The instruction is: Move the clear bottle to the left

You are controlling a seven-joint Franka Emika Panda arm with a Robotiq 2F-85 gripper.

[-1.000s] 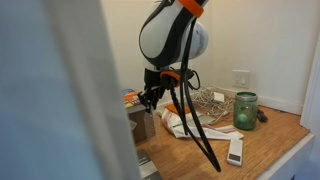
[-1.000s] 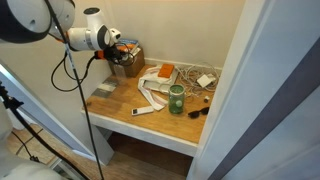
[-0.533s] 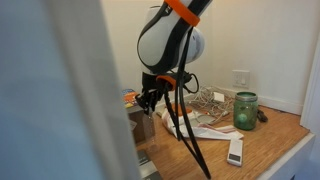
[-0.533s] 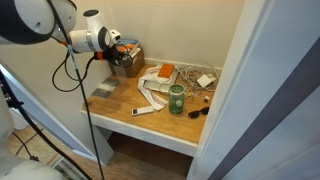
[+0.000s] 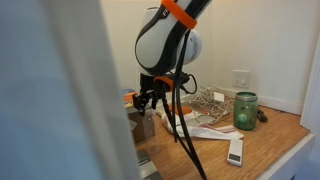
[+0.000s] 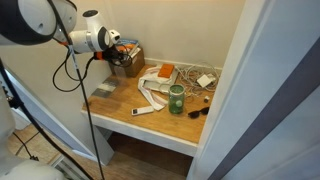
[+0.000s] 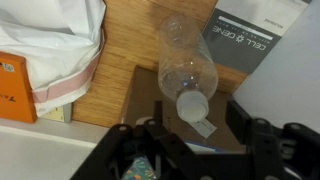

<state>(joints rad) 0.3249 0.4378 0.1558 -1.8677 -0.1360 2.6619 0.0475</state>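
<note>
My tool hangs open with nothing in it, its fingers spread to either side of the cap end of the clear bottle. The bottle shows best in the wrist view, cap toward me and base pointing away. It stands upright and is seen from above. It seems to rest on the wood beside a dark brown box at the left end of the counter. In the second exterior view I cannot pick the bottle out.

My main worry is the grip. The bottle is smooth, round and light, so closing near the narrow cap could squirt it out or tip it over. If I come in skewed, one finger could push it before the other touches.

The space is crowded. A white cloth lies close on the left, with an orange carton beside it. A black printed carton sits just beside the bottle on the right. Carrying the bottle left means clearing the cloth. The green jar and a white remote stand well apart to the right, out of my way.
</note>
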